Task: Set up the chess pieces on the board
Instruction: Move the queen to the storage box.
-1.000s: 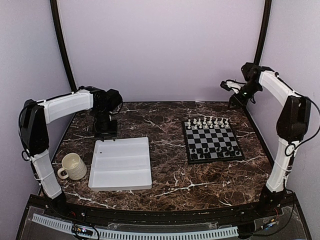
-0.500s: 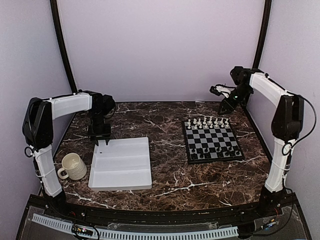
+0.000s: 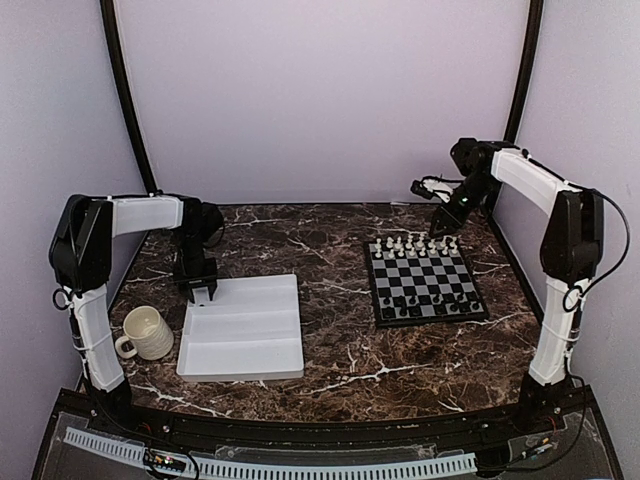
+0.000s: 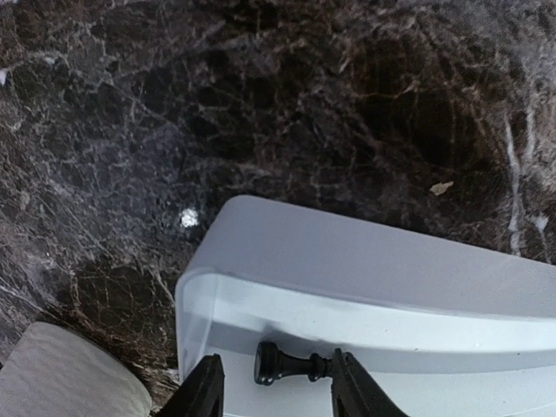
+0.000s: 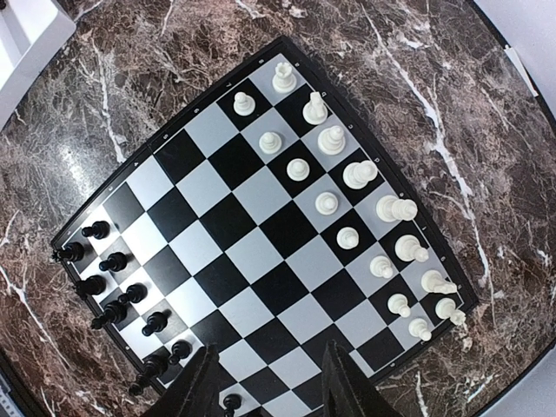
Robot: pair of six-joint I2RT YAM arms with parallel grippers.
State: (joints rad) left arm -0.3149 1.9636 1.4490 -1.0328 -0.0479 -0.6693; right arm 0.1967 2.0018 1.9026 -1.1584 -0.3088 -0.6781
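Black chess piece (image 4: pixel 291 365) lies between left fingers (image 4: pixel 204 395).

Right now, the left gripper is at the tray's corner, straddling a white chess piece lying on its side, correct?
Not quite: the piece is black, not white. The left wrist view shows it lying on its side in the corner of the white tray, between the fingers of the left gripper.

The left arm (image 3: pixel 145 212) and right arm (image 3: pixel 528 182) wore smooth white shells between bulky black joints, with thin black cables (image 3: pixel 578 298) looping beside their uprights. The left claw (image 4: pixel 278 358) and right claw (image 5: pixel 271 347) showed matte black, tapered fingers.
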